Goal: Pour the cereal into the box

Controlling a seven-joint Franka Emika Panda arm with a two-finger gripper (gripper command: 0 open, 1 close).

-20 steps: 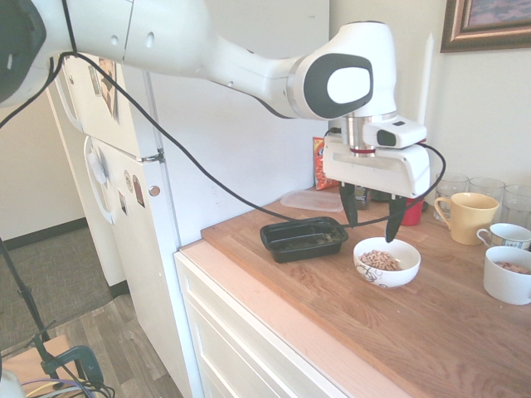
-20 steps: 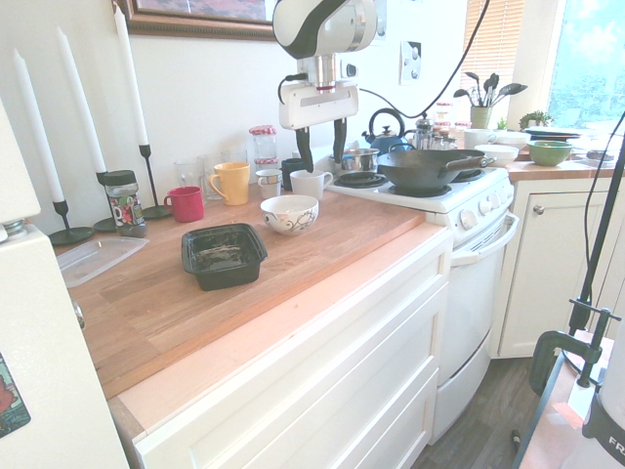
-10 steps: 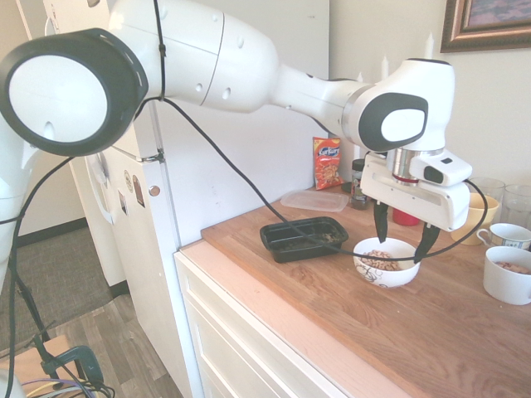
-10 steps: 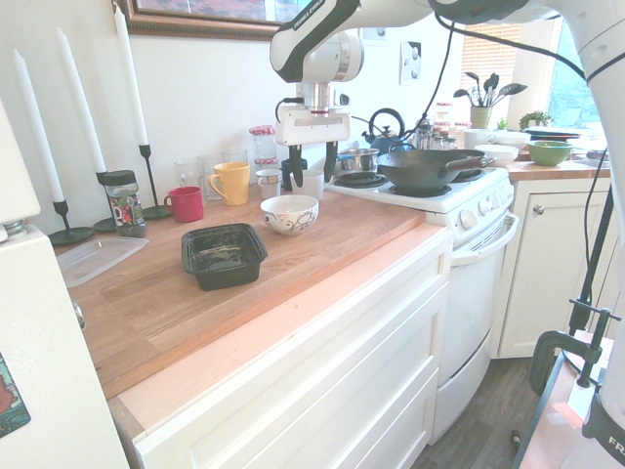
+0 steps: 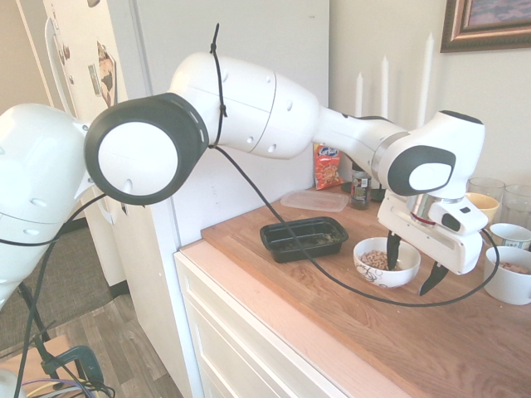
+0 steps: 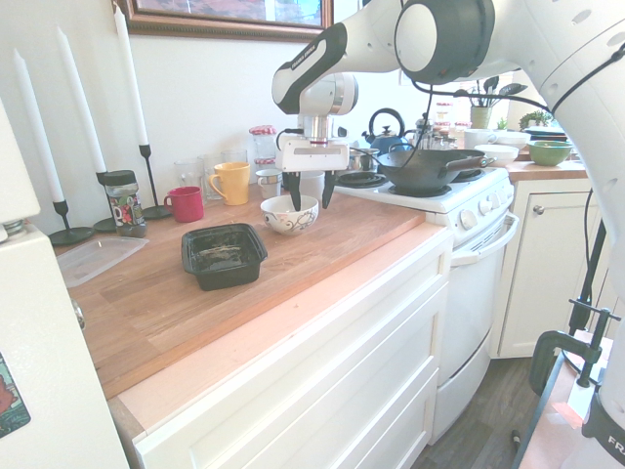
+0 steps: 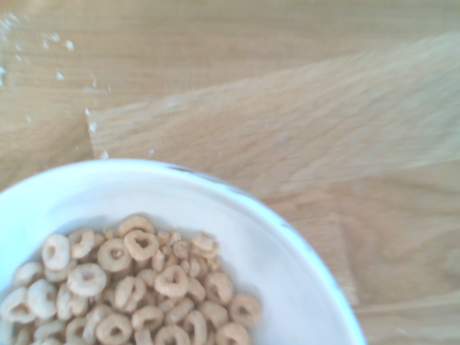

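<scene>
Cereal (image 7: 136, 295) bowl (image 5: 387, 262), open hand (image 5: 412, 267) straddling rim

Bright window daylight, soft wrist focus

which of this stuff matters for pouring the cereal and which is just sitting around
Job: cereal, in the white bowl; black box; open pincer.

Lying about: yellow mug, red cup, snack bag, clear container, candles, wok.

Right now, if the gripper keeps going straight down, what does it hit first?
Most likely the white bowl holding the cereal. The open gripper hangs over its rim; which finger meets it first is unclear.
</scene>
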